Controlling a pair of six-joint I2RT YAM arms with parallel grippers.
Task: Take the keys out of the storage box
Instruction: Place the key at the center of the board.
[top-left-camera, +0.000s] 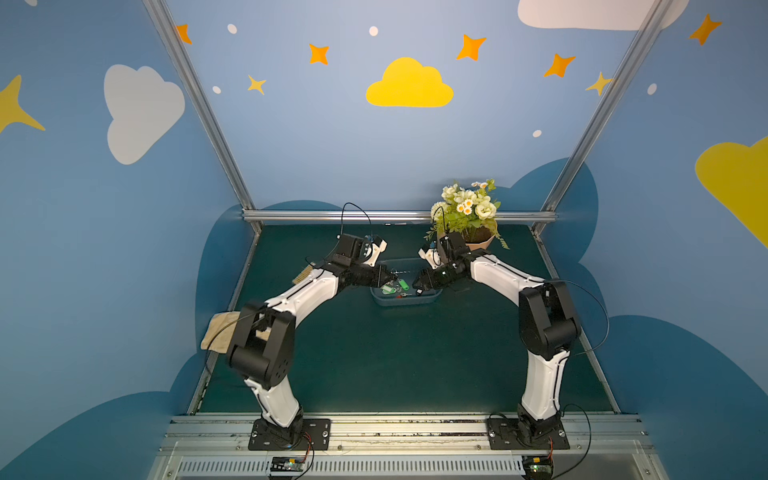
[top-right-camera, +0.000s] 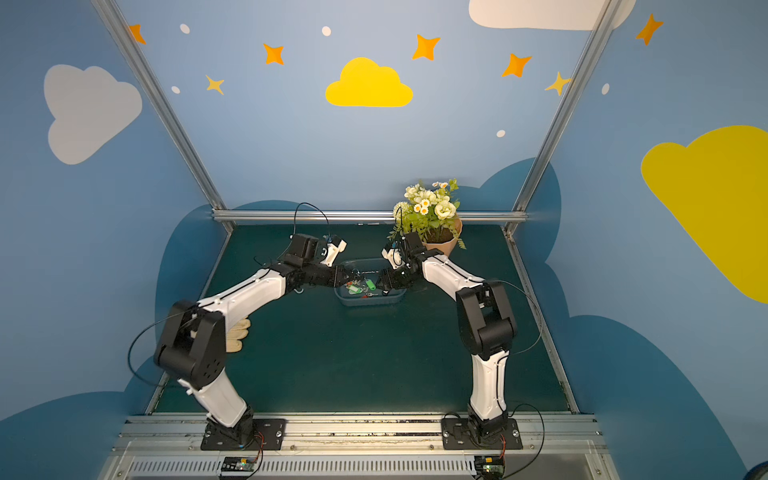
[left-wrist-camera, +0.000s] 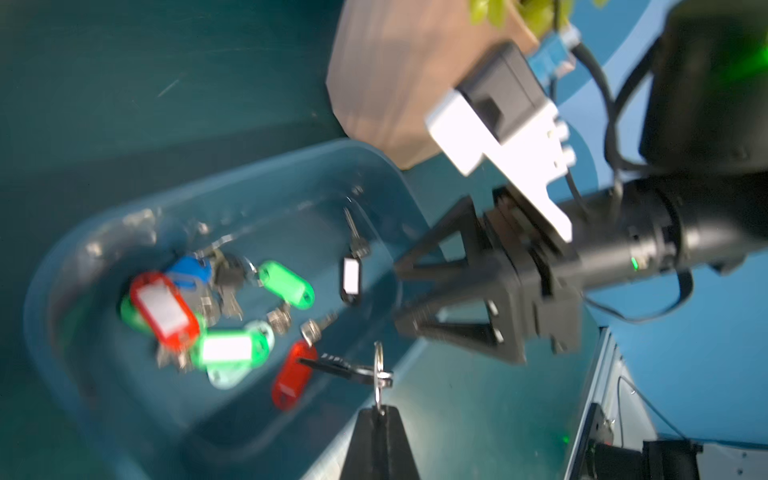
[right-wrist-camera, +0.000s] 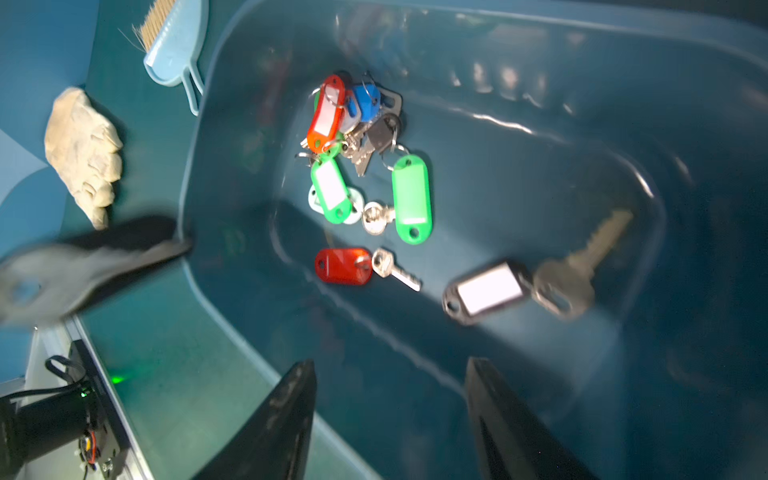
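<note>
Barely started: left gripper (left-wrist-camera: 379, 409) pinches one ringed dark key (left-wrist-camera: 340, 368), right gripper (right-wrist-camera: 390, 365) is wide and empty, colour-tagged metal keys (right-wrist-camera: 411, 199) sit in the blue-grey plastic tub (right-wrist-camera: 540, 95).

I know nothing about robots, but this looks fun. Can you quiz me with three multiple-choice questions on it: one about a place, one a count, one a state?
1. Where do the tagged keys lie? A on the glove; B in the flowerpot; C in the box.
2. How many red tags show? A one; B two; C five.
3. The left claw is: A shut on a key ring; B open, empty; C shut on the box rim.
Answers: 1 C, they lie on the box floor. 2 B, one in the pile, one alone. 3 A, the ring sits pinched in its closed tip.
</note>
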